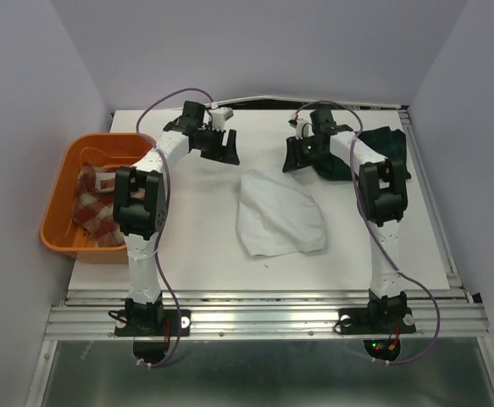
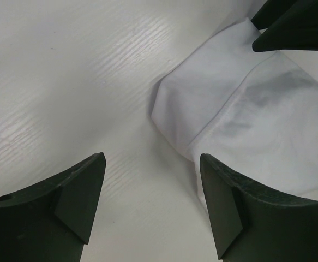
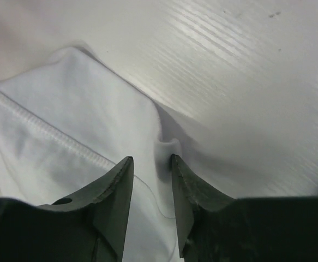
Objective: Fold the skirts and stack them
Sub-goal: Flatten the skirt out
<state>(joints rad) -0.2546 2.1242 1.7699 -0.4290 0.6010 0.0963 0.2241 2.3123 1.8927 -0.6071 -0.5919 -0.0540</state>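
Left gripper [image 2: 150, 164]: jaws wide apart, nothing held. It hangs over the bare table [image 1: 196, 246] at the far-left corner of the white skirt [image 1: 280, 212]. In the left wrist view that corner lies ahead and to the right. The right-hand finger [image 2: 229, 207] overlaps the cloth edge in the picture, and I can't tell if it touches.

Right gripper [image 3: 150, 161]: jaws at a narrow gap, not met. It is down at the far edge of the white skirt, with a small raised ridge of cloth right at the fingertips. I can't tell whether the ridge is actually clamped or just sits between the tips. A ribbed seam runs across the cloth to the left of the fingers.

Skirts:
- The white skirt lies spread mid-table between the two arms, its wider end toward the bases. Both grippers are at its far edge, close to each other.
- The dark green-navy plaid skirt [image 1: 391, 148] is at the far right of the table, partly hidden behind the right arm. It is apart from the white one.
- The red-and-tan plaid skirt [image 1: 94, 212] lies crumpled inside the orange basket [image 1: 60, 191] at the left table edge, partly hidden by the left arm.

None of the skirts is stacked on another.
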